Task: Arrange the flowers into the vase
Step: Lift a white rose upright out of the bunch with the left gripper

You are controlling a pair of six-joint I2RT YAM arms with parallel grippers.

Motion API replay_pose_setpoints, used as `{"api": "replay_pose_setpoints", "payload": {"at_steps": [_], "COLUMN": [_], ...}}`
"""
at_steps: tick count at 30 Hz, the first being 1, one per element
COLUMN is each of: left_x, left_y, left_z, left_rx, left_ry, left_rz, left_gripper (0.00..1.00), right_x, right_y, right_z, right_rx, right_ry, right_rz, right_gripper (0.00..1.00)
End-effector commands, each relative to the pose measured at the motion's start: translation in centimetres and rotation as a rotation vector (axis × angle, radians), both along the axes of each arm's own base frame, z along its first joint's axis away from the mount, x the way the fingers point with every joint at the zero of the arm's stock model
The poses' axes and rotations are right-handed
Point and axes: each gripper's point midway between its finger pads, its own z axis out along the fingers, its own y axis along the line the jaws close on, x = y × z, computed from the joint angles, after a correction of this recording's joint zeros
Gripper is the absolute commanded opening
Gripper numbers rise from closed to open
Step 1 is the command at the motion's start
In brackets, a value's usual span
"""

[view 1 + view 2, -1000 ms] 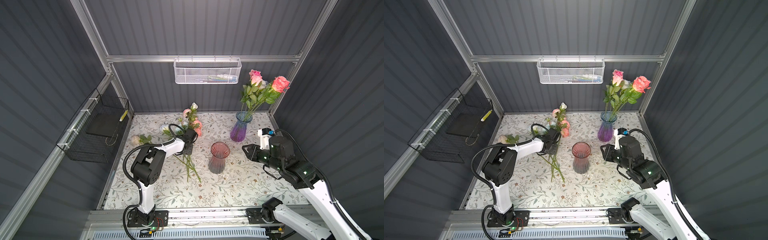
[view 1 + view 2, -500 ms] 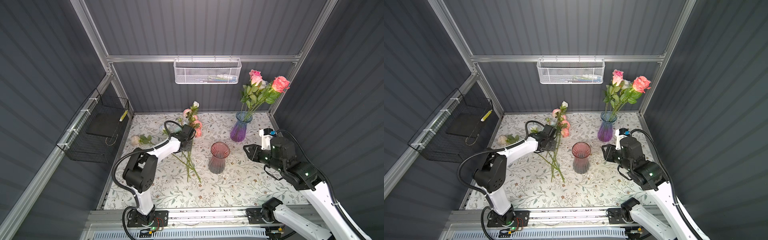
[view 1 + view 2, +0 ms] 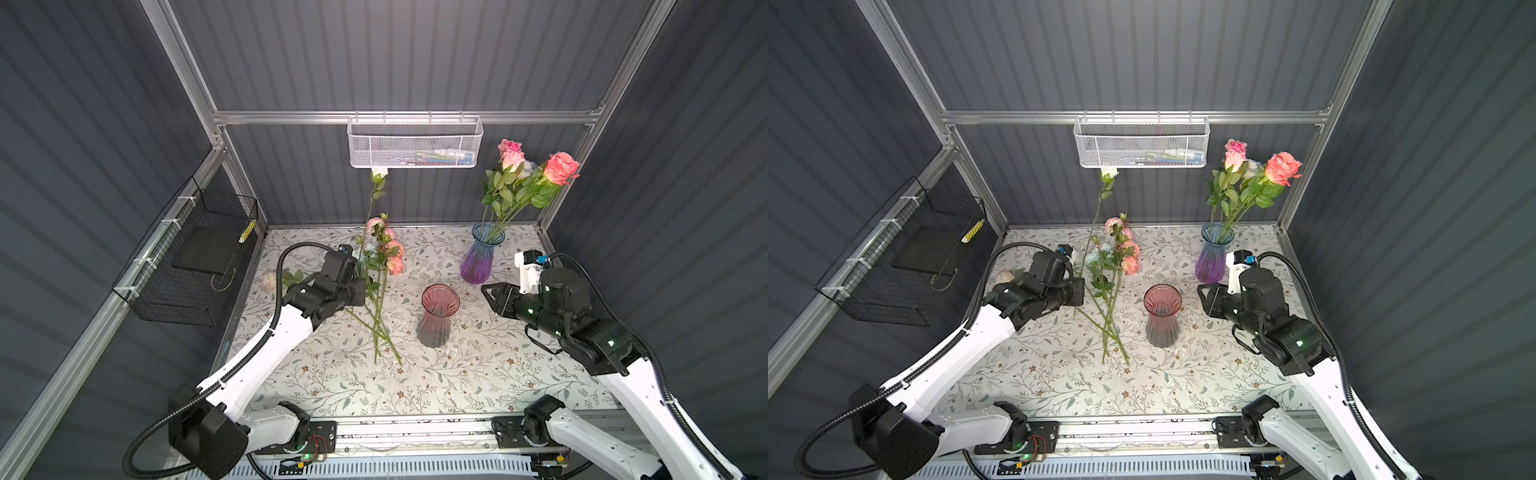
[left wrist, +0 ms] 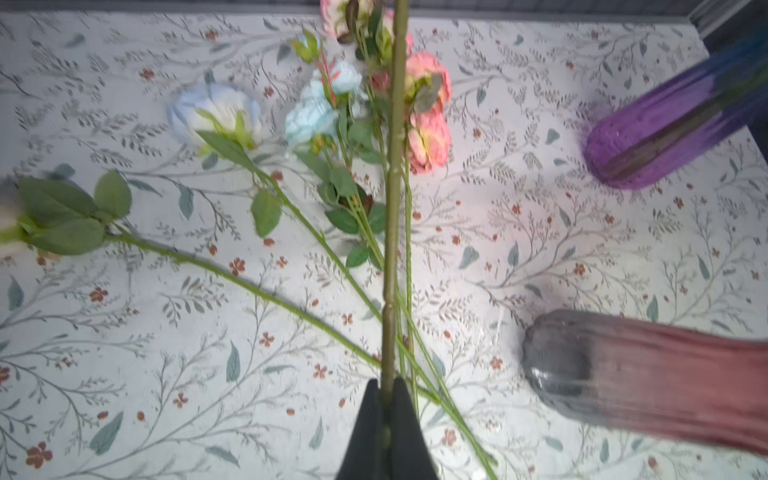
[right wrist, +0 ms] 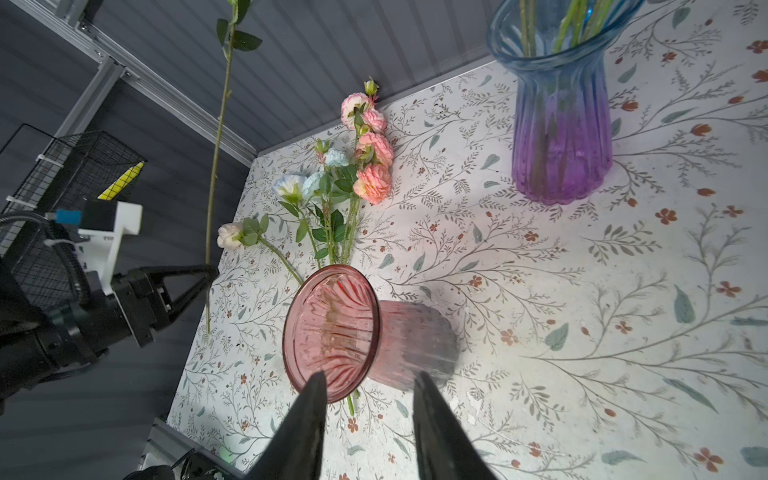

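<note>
Floral table (image 3: 478, 374) in both top views: our left gripper (image 3: 364, 286) pinches the white rose (image 3: 379, 171), stem (image 3: 369, 216) near upright, pink vase (image 3: 434, 328) mid-table toward the right edge from it. Left wrist: jaws clamped low on that stem, loose flowers (image 4: 311, 118) flat beneath. Right wrist: our right gripper (image 5: 370, 376) gapes empty by the vase.
</note>
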Motion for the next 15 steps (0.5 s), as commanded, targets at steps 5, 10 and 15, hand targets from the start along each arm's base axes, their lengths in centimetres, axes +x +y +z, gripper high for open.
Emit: {"api": "replay_pose_setpoints", "payload": {"at_steps": [5, 10, 15], "left_x": [-6.8, -8.9, -9.9], "left_y": [-1.0, -1.4, -3.7], "left_z": [-0.6, -0.8, 3.3], "left_rx": [-0.131, -0.228, -0.396], "left_ry": [0.127, 0.123, -0.042], "left_rz": [-0.166, -0.207, -0.347], "left_gripper": [0.0, 0.0, 0.0], "right_x": [1.0, 1.3, 1.2], "right_y": [2.3, 3.4, 5.4], "right_z": [2.1, 2.7, 4.0], "right_rx": [0.071, 0.093, 0.121], "right_ry": [-0.035, -0.046, -0.078], "right_rz": [0.072, 0.103, 0.172], "right_gripper": [0.38, 0.38, 0.43]}}
